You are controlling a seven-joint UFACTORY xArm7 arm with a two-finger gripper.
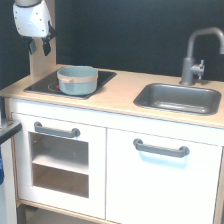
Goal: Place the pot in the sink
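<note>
The pot [77, 80], light blue-grey with a tan band at its rim, stands upright on the black stovetop [105, 77] at the exterior view's left. The sink [177, 97], a grey metal basin set into the light wood countertop, lies at the exterior view's right with nothing in it. My gripper [39, 47] hangs at the top left, above and behind the pot, well apart from it. Its two dark fingers point down with a gap between them and hold nothing.
A grey faucet [196, 55] rises behind the sink. A wooden post [42, 62] stands at the back left corner, right behind my gripper. White cabinet doors with grey handles [161, 148] sit below the countertop [122, 92].
</note>
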